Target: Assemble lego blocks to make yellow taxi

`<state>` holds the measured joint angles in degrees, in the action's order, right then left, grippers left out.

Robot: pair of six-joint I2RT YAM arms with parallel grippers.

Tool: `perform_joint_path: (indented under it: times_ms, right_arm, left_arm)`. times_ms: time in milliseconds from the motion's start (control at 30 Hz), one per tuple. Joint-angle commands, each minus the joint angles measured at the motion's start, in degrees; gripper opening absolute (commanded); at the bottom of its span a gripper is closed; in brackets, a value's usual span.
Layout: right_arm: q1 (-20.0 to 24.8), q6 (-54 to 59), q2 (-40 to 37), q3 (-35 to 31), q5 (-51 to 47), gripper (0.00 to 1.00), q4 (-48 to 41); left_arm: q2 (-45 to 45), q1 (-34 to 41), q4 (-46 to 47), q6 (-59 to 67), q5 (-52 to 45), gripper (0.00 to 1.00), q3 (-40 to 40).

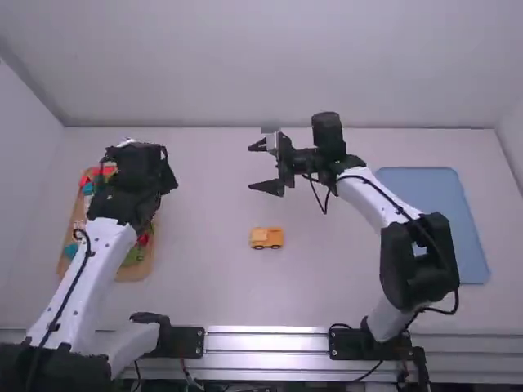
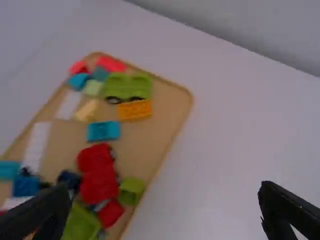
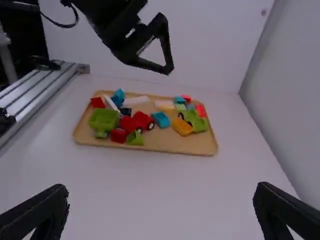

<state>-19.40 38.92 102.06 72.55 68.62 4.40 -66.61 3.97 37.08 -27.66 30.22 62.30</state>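
One car (image 1: 266, 238), well off tray edge (image 1: 133, 273)
Left end effector (image 1: 140, 153) wide near tray; right end effector (image 1: 252, 167) wide beyond car.

No lettering, label, brand, number or sign is legible in the high view or in either wrist view.
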Motion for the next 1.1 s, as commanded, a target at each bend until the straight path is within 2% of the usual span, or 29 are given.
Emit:
perform_joint_path:
  times_ms: [0,33,133,233,400,567,600,700,833,867,900,933,1067]
  right_arm:
    - [-0.4,-0.8,1.2,2.6,-1.1,0.99,-0.2]
    - [-1.0,-0.8,1.4,3.0,-1.9,0.99,-0.2]
    - [-1.6,-1.2,1.4,3.3,-2.7,0.99,-0.2]
    - [-2.1,-1.6,1.4,3.3,-2.5,0.99,0.7]
    - [-2.0,-1.7,1.4,3.3,-2.4,0.99,1.1]
    - [-2.0,-1.6,1.4,3.3,-2.4,0.99,1.2]
    - [-2.0,-1.6,1.4,3.3,-2.4,0.99,1.2]
    - [-2.1,-1.6,1.4,3.3,-2.4,0.99,1.2]
    - [-2.0,-1.6,1.4,3.3,-2.7,0.99,1.4]
    - [-2.0,-1.6,1.4,3.3,-2.6,0.99,1.4]
    - [-2.0,-1.6,1.4,3.3,-2.6,0.99,1.4]
    - [-2.0,-1.6,1.4,3.3,-2.7,0.99,1.6]
    - [-2.1,-1.7,1.4,3.3,-2.7,0.99,2.3]
  left_arm:
    - [4.2,-0.3,2.3,-10.7,11.4,0.99,1.0]
    - [6.7,-0.3,4.4,-13.8,12.7,0.99,1.0]
    - [10.8,-0.3,6.4,-12.7,12.8,0.99,1.0]
    - [15.2,-2.1,8.0,-9.0,8.9,0.99,1.0]
    - [19.5,-12.1,9.5,-4.3,2.7,0.99,1.3]
    - [17.0,-21.5,10.4,2.1,-6.6,0.99,4.6]
    - [17.0,-21.5,10.4,2.1,-6.6,0.99,4.6]
    - [11.1,-27.7,14.0,4.1,-9.9,0.99,10.7]
    - [1.7,-31.6,15.5,13.7,-21.8,1.0,19.3]
    - [-2.2,-31.8,16.9,16.1,-24.4,0.93,23.0]
    - [-3.3,-31.8,17.4,16.6,-24.9,0.91,24.0]
    - [-8.6,-31.4,19.3,18.4,-26.6,0.87,28.8]
    - [-22.7,-29.0,23.8,21.8,-28.6,0.95,40.7]
